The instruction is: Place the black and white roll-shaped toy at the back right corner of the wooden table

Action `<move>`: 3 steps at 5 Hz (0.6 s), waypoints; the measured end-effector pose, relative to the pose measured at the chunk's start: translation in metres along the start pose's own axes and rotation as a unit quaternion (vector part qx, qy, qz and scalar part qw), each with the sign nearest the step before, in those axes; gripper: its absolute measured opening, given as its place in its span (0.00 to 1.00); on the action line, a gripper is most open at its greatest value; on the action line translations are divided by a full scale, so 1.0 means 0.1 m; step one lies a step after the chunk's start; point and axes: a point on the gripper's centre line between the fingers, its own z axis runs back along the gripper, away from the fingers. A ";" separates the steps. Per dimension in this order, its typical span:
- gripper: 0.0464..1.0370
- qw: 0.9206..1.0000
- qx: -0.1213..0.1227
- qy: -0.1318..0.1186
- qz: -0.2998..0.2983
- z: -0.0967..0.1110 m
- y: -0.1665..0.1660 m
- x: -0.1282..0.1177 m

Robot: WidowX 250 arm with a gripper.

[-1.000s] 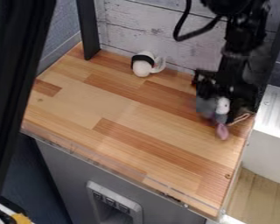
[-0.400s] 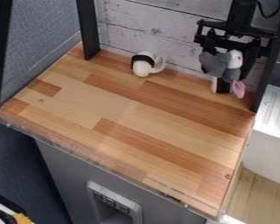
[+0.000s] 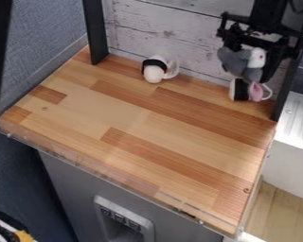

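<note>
Where planks (image 3: 170, 35) back the counter (image 3: 132, 116), fingers (image 3: 232, 41) hold plush (image 3: 244, 64).

Whitewashed plank wall (image 3: 173, 30) beside blue-grey textured wall (image 3: 46, 47).

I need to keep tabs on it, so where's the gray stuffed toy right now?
The gray stuffed toy is at the camera view's upper right, held in the gripper, just above a black-and-white object.

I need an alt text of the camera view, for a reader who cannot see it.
A black robot gripper holds a gray, white and pink plush toy above the back right of a wooden countertop. A black-and-white object is below it; another is farther left, near the plank wall.
</note>
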 end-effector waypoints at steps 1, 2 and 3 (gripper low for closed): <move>0.72 1.000 0.002 -0.006 -0.020 0.04 -0.03 -0.01; 0.72 1.000 0.001 -0.006 -0.001 0.04 -0.04 -0.01; 0.72 0.999 0.000 -0.007 0.047 0.03 -0.05 -0.01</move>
